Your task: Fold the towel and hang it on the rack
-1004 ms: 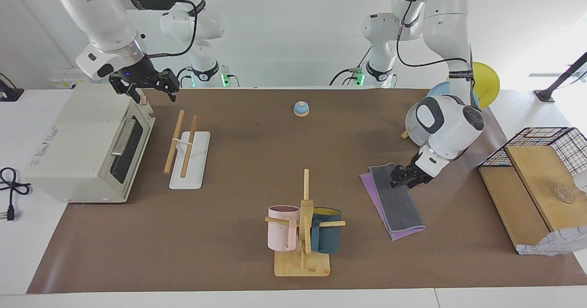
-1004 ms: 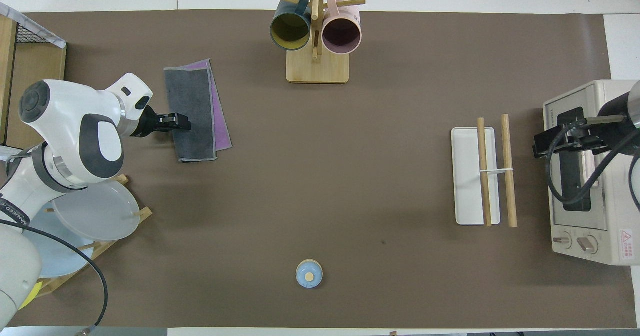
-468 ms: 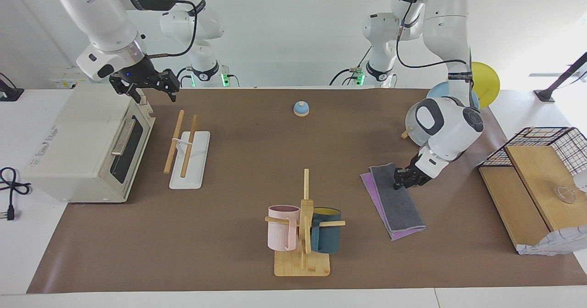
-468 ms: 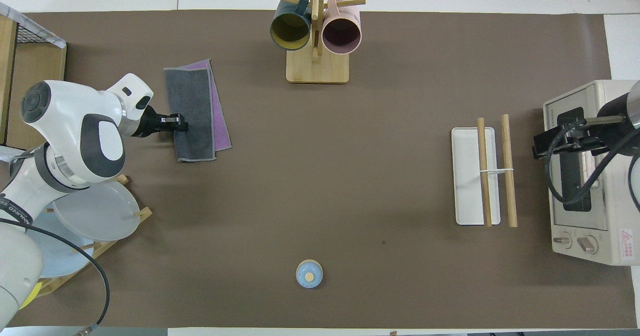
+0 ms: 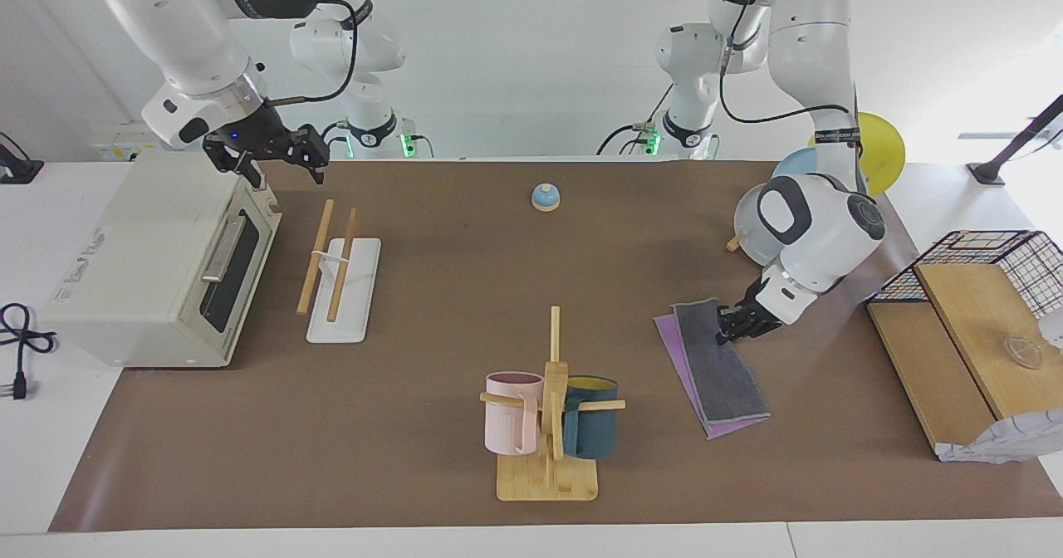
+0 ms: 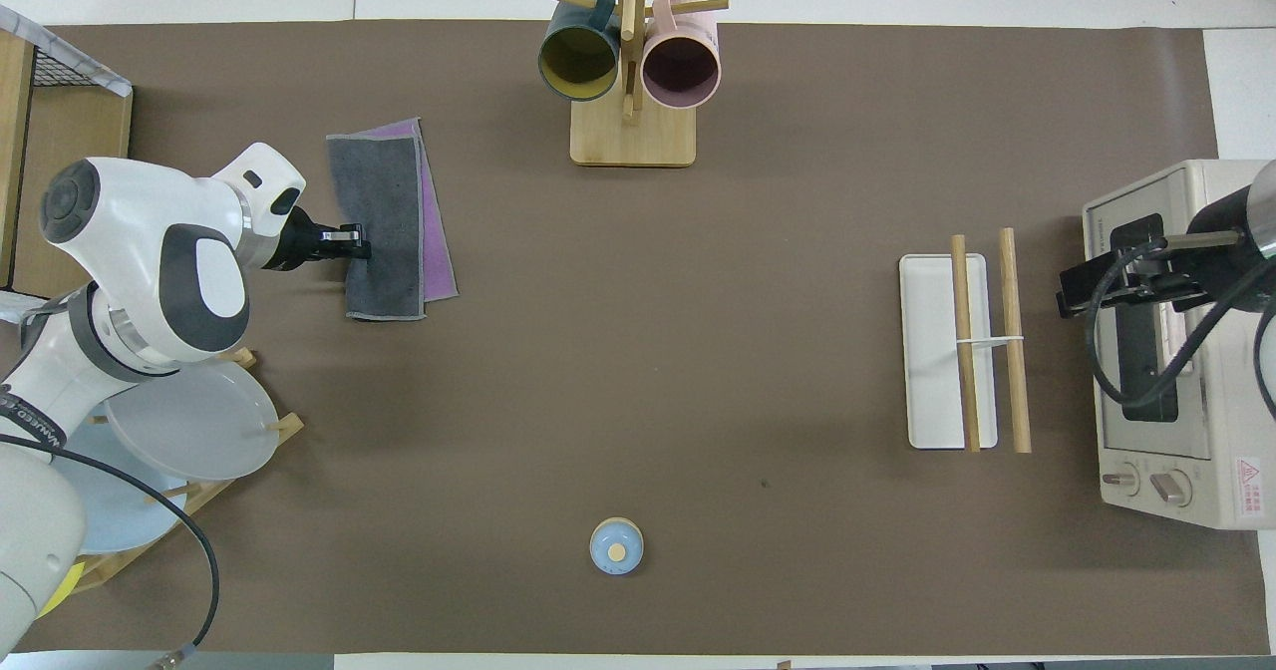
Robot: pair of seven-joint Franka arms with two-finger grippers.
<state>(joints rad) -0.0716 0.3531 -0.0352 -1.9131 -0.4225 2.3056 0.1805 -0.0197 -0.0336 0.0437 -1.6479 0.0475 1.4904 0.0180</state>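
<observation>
The towel (image 5: 718, 367) lies folded on the mat at the left arm's end of the table, grey face up with a purple strip showing along one side; it also shows in the overhead view (image 6: 384, 221). My left gripper (image 5: 731, 327) is down at the towel's edge nearest its arm, shut on it (image 6: 354, 243). The rack (image 5: 353, 301), with two wooden rods on a white base, stands at the right arm's end (image 6: 932, 351). My right gripper (image 5: 278, 163) is open in the air over the toaster oven's corner beside the rack (image 6: 1075, 291).
A toaster oven (image 5: 158, 259) stands beside the rack. A bamboo mug stand (image 5: 548, 475) with a pink and a dark mug is farthest from the robots. A blue bell (image 5: 546, 197) sits near them. A plate stand with plates (image 6: 189, 421) and a wire basket (image 5: 996, 251) are by the left arm.
My left gripper has drawn back a little toward its own end of the table, and the towel's nearer end has shifted slightly with it. The right gripper has hardly moved.
</observation>
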